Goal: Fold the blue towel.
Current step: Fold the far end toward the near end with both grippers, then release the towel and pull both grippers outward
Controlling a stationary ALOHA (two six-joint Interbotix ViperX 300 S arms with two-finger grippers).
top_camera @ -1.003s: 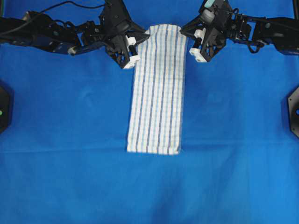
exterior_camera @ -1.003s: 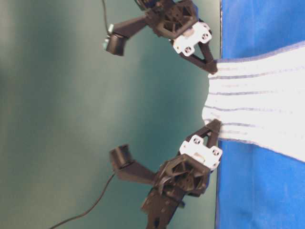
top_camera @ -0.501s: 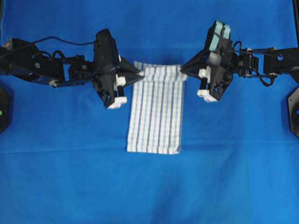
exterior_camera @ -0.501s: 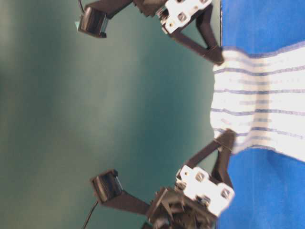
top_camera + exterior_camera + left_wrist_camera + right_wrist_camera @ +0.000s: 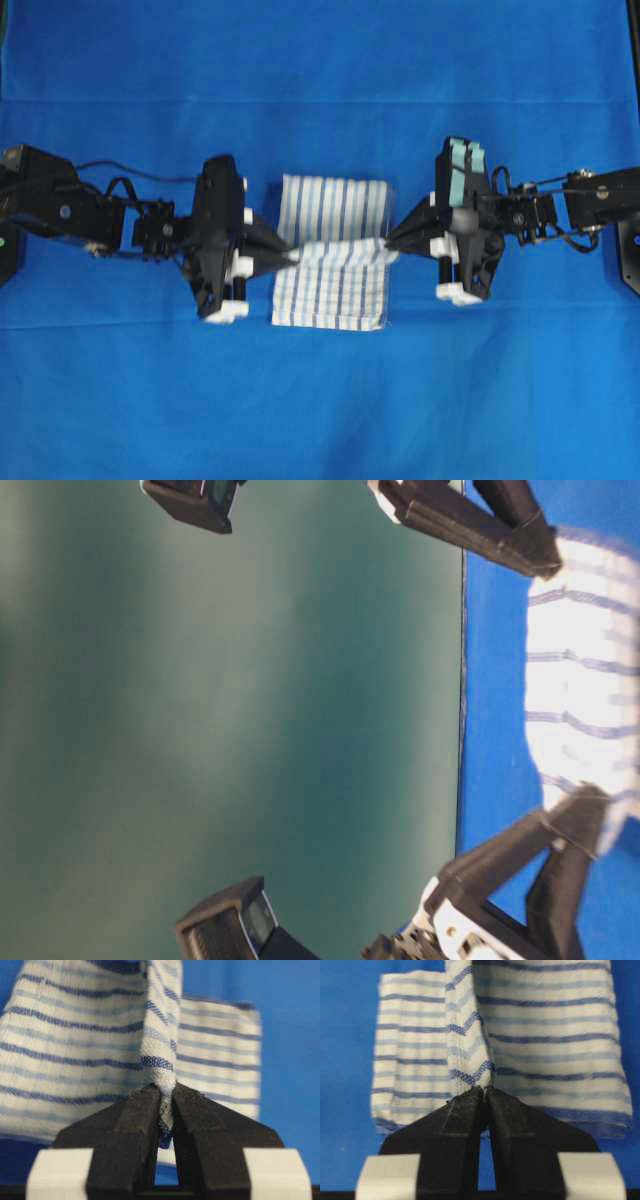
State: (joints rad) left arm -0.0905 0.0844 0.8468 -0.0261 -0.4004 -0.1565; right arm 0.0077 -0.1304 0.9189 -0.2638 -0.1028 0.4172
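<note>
Your left gripper (image 5: 292,253) and right gripper (image 5: 388,243) each have jaws clamped on the towel (image 5: 333,285), one at each side edge.

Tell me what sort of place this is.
Probably a lab robot workbench: a plain blue table covering, two arms, left gripper and right gripper, pinching the blue towel, against a bare green backdrop.

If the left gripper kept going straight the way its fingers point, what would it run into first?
The blue towel it already pinches; beyond that, probably the table top under the cloth, as the fingers slant down, though depth is unclear.
</note>
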